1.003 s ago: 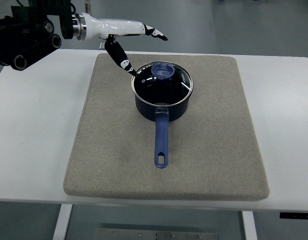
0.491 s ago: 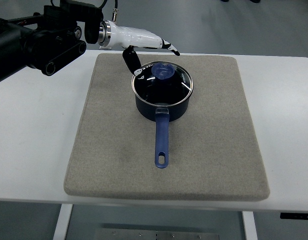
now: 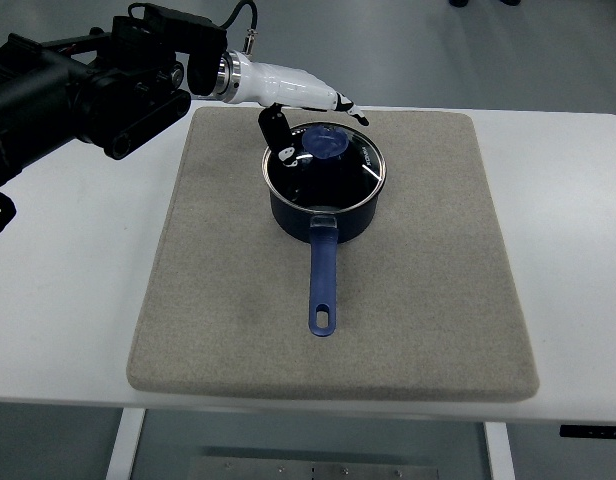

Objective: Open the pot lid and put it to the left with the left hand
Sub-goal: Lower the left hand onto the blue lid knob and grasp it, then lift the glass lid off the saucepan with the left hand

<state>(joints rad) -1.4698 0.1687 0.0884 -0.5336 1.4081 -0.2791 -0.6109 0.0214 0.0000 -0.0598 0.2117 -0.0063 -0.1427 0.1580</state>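
Note:
A dark blue pot (image 3: 324, 210) stands on a grey mat (image 3: 428, 260), its blue handle (image 3: 323, 285) pointing toward the near edge. A glass lid (image 3: 328, 165) with a blue knob (image 3: 326, 143) sits on the pot. My left hand (image 3: 313, 125) comes in from the upper left. It is open and hovers over the far left rim of the lid. Its thumb (image 3: 278, 135) hangs down left of the knob and its fingers (image 3: 338, 102) reach past the knob's far side. It holds nothing. The right arm is out of view.
The mat lies on a white table (image 3: 73, 260). The left arm's black housing (image 3: 88, 85) hangs over the table's far left corner. Bare mat shows left of the pot (image 3: 218, 230).
My left hand has moved right and slightly nearer, from just left of its place now over the lid's far left rim. The pot and lid have not moved.

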